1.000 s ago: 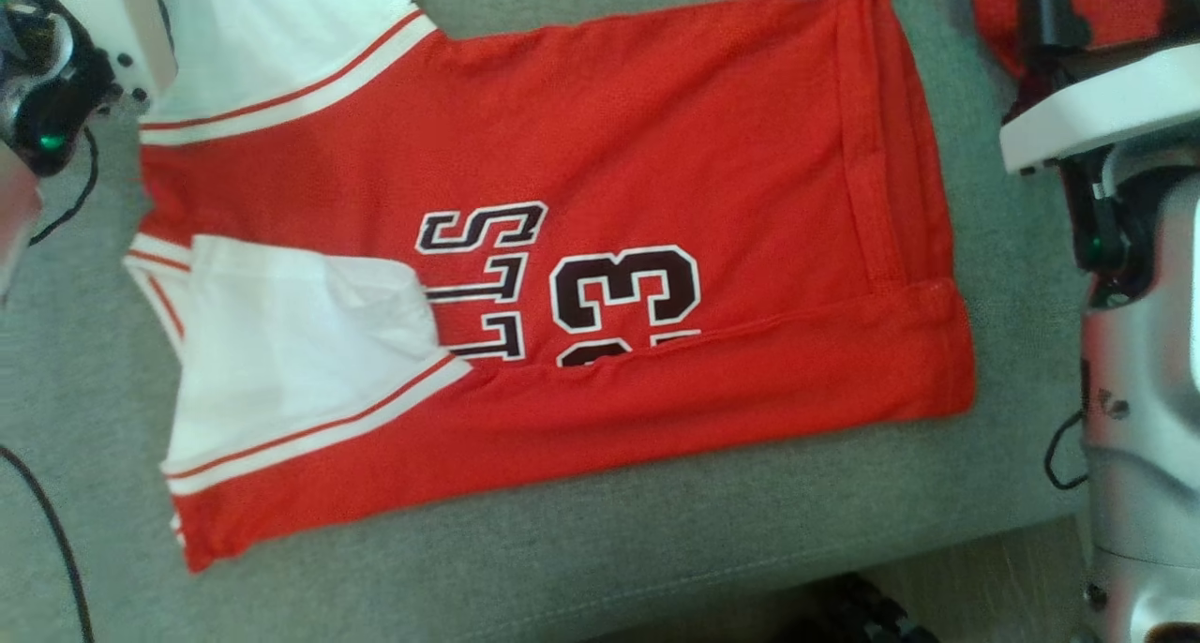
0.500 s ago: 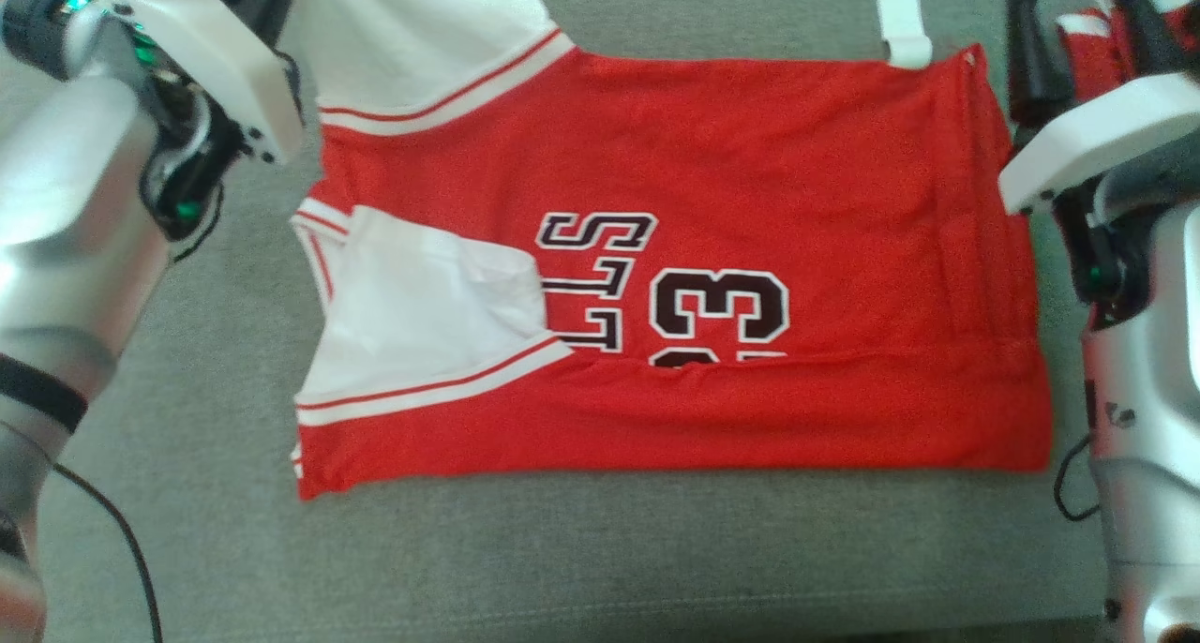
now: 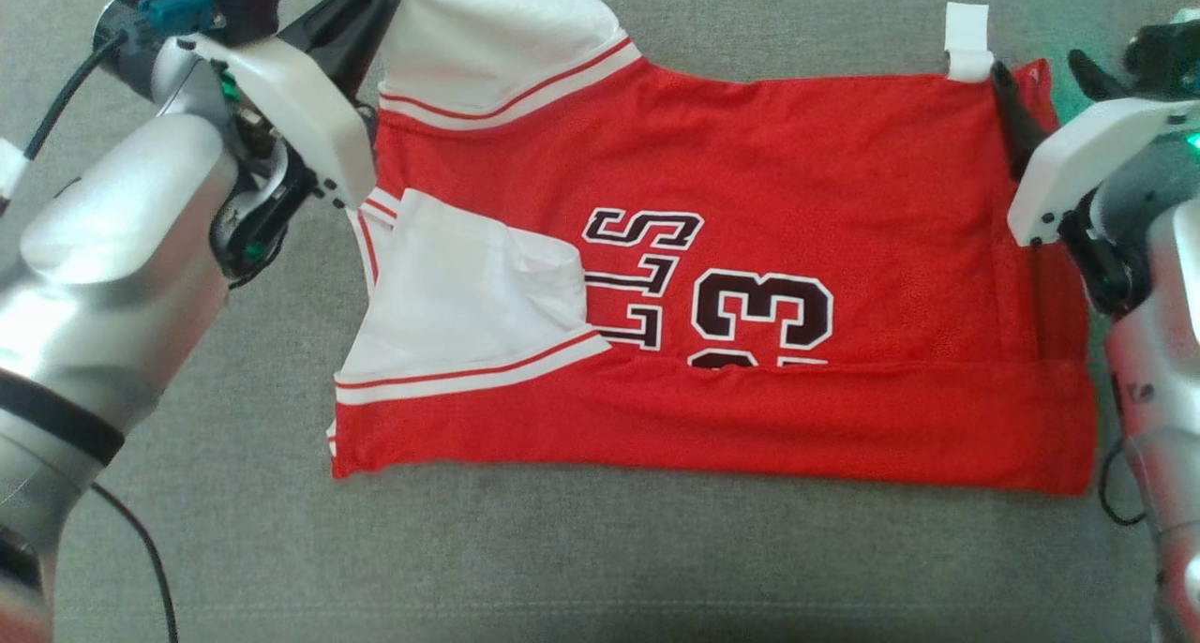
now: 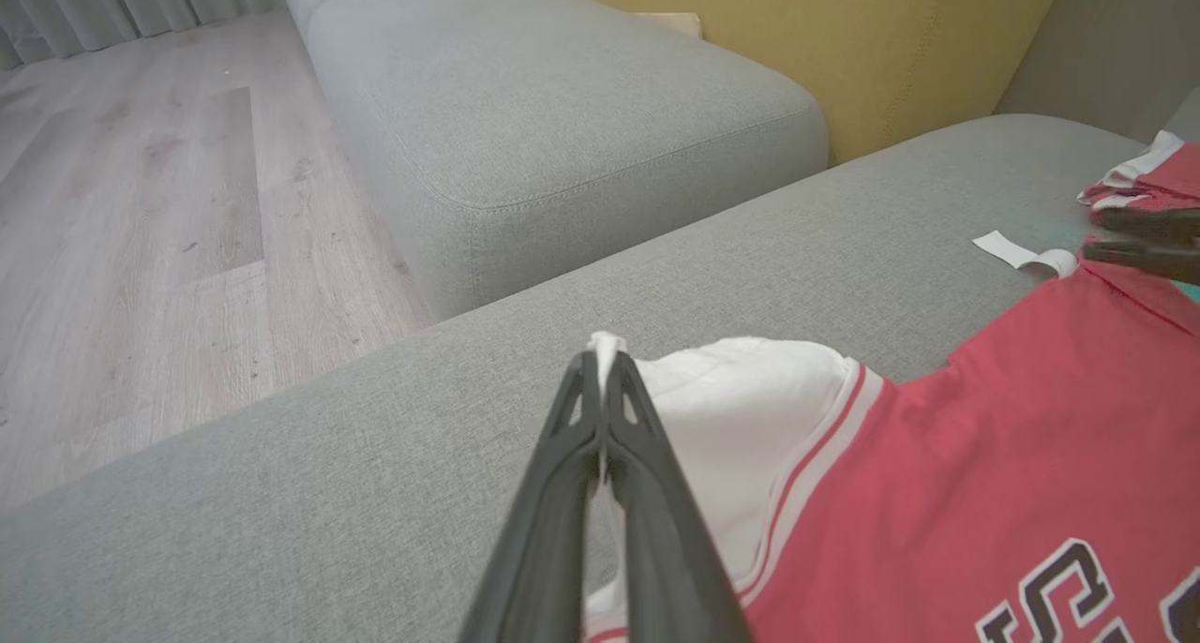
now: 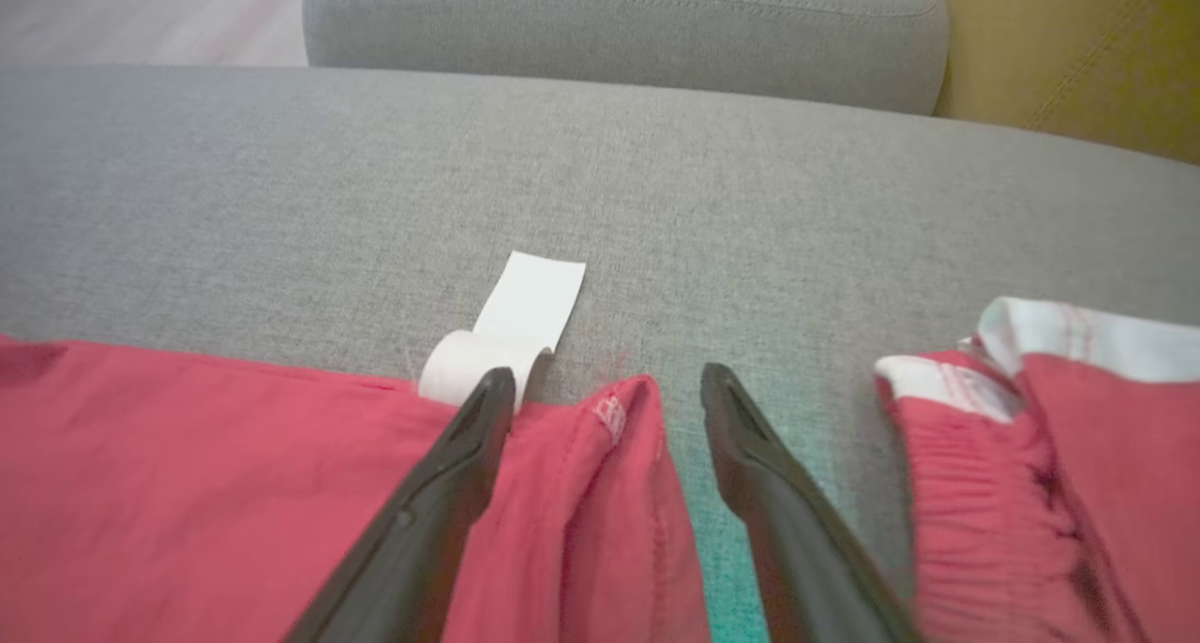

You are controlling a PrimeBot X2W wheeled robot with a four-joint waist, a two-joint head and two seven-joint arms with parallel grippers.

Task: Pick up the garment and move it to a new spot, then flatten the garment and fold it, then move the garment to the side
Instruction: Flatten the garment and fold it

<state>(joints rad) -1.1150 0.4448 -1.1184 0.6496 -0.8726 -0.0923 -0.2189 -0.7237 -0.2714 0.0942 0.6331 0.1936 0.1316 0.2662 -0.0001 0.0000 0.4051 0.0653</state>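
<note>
I'm looking at the jersey [image 3: 750, 202] lying flat on the grey sofa cushion [image 3: 562, 549], with its near edge folded up over the number. Its long axis is running left to right across me, sleeves toward my left, hem toward my right.

The left gripper [image 4: 600, 366] is sitting clamped on the tip of the far white sleeve [image 4: 750, 390], pinching cloth between its fingers at the far left corner. The right gripper [image 5: 614, 381] is standing wide and holding nothing. Its fingers are straddling the far hem corner [image 5: 619, 418], one over red cloth right beside the white tag [image 5: 530, 306], the other over bare cushion just past the edge.

So each arm is sitting at its own end of the far long edge, the left gripping, the right not yet. I'm judging the next move as closing the right on that corner, then both arms drawing the far edge toward me across the short axis.

Risks I'm flagging: catching only the top layer, or snagging the tag. A second red garment [image 5: 1031, 456] is lying just beside the right fingers, apart from the jersey, and needs avoiding.
</note>
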